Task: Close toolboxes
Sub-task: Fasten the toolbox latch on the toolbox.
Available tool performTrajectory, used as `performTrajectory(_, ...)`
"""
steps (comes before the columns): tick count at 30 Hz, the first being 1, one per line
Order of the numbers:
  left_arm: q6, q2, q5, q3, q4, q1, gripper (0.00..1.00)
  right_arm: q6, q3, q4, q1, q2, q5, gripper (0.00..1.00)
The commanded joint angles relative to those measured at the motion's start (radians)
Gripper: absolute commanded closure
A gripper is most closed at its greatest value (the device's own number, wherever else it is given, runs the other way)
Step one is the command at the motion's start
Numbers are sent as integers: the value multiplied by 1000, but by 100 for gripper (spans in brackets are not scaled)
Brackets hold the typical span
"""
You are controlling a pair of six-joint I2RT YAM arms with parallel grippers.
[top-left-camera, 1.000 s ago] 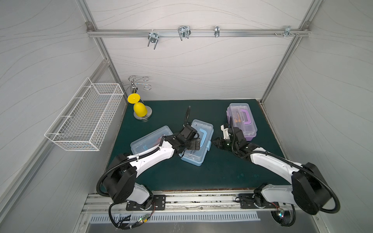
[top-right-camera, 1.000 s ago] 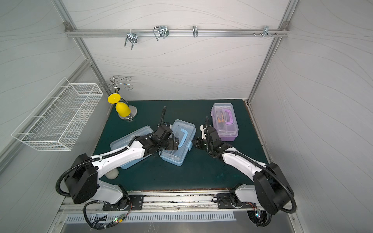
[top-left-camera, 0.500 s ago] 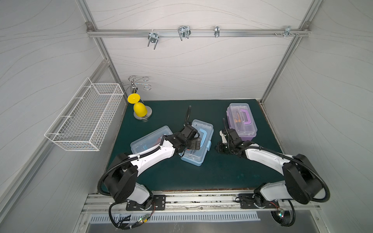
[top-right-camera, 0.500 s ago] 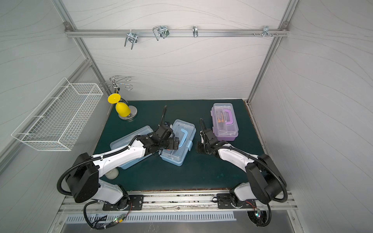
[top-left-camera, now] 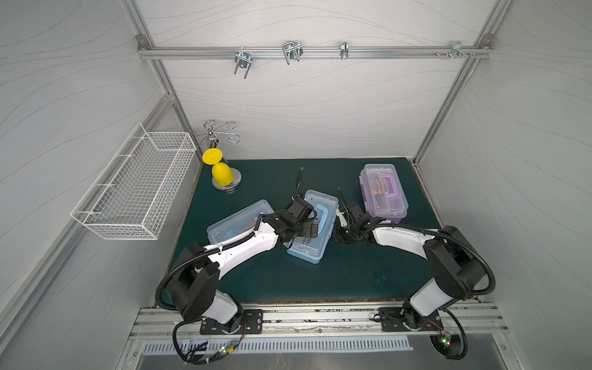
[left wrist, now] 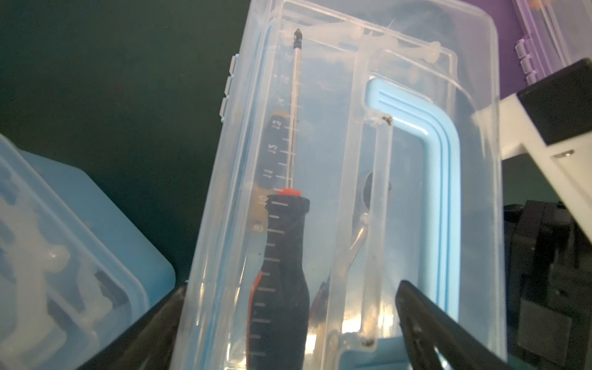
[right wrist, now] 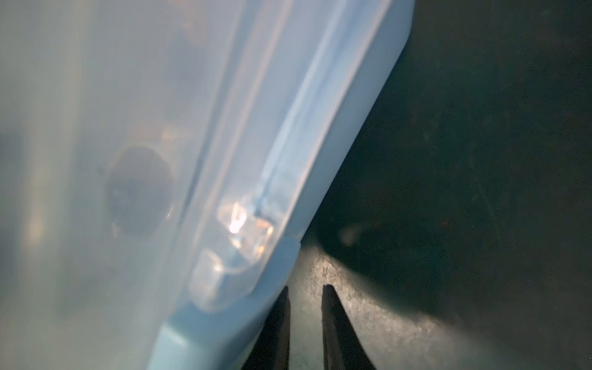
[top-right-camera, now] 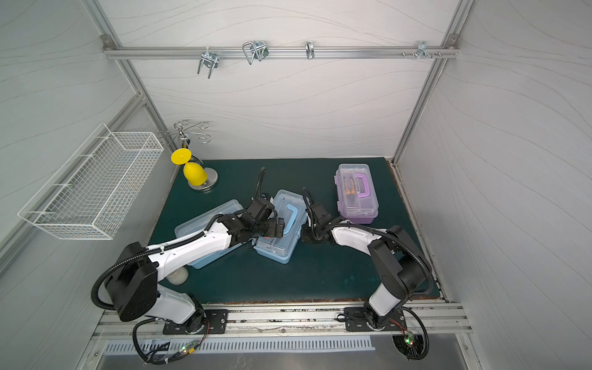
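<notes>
Three toolboxes lie on the green mat in both top views: a light-blue one (top-left-camera: 238, 224) at the left, a light-blue one (top-left-camera: 315, 230) in the middle, and a purple one (top-left-camera: 382, 192) at the back right. All their clear lids face up. My left gripper (top-left-camera: 312, 229) is over the middle toolbox (left wrist: 384, 160), open wide, with one finger beside its hinge side and the other on the lid by the blue handle (left wrist: 442, 192). My right gripper (right wrist: 304, 286) is low on the mat against that toolbox's (right wrist: 224, 320) right side near its latch. It is shut to a thin slit and holds nothing.
A white wire basket (top-left-camera: 134, 189) hangs on the left wall. A yellow cup (top-left-camera: 222, 173) rests on a metal stand at the back left. A screwdriver (left wrist: 285, 256) lies inside the middle toolbox. A pale ball (top-right-camera: 177, 275) sits under the left arm.
My right gripper has moved down beside the middle toolbox, and its jaws have narrowed. The left arm has hardly moved.
</notes>
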Motion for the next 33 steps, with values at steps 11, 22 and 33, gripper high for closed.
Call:
performTrajectory(11,13,84,119,-55,-93,-36,2,-21,4,7,23,-79,35,69)
performTrajectory(22,36,95,104,16,-129,-34,2,-124,-156,-141,90,-422,76,39)
performTrajectory(33,64,-9,-103,122,-323,-35,1,-81,-226,-129,255,-524,131,14)
